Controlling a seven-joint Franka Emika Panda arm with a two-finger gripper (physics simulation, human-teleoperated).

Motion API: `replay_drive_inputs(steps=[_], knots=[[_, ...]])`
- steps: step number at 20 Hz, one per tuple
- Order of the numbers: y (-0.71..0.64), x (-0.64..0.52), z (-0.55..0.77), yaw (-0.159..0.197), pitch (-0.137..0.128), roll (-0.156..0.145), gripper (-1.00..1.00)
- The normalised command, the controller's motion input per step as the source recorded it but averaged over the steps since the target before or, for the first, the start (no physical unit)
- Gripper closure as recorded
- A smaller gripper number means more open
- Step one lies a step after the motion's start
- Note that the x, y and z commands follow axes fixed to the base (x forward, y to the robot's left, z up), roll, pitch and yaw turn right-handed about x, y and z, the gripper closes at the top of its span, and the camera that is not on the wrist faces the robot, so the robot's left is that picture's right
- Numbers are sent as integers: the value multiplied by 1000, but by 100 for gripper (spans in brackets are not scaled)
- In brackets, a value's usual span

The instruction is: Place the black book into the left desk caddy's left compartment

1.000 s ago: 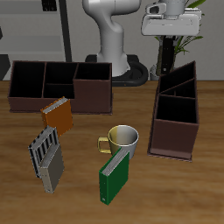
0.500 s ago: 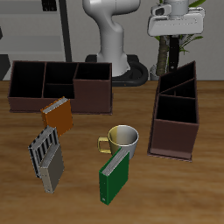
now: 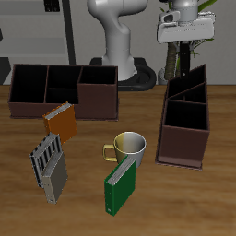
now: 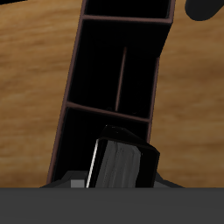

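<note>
My gripper (image 3: 184, 42) is high above the back end of the right desk caddy (image 3: 185, 118), the long, narrow dark brown box seen end-on. It is shut on the black book (image 4: 122, 164), which the wrist view shows close up, upright between the fingers, its pale page edge showing. In that view the caddy (image 4: 114, 87) lies below the book, with its open sections lined up in a row and nothing visible inside them. In the exterior view the book is hard to make out against the dark plant behind it.
A wide brown caddy (image 3: 63, 88) stands at the back. An orange book (image 3: 61, 121), a grey striped book (image 3: 49, 166), a yellow mug (image 3: 129, 146) and a green book (image 3: 121, 187) sit nearer the front. A potted plant (image 3: 201, 44) is behind the gripper.
The gripper with the black book has shifted slightly sideways and a little down above the caddy's back end. Nothing on the table has moved.
</note>
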Motion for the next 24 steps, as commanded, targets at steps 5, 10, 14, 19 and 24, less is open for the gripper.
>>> replay_drive_inputs(steps=[5,10,14,19,24], knots=[[50,33,-94,0,23,7,100],[79,55,-185,-13,37,14,100],[137,16,-203,17,39,49,100],[230,-202,-160,15,27,69,100],[15,7,-143,17,18,7,100]])
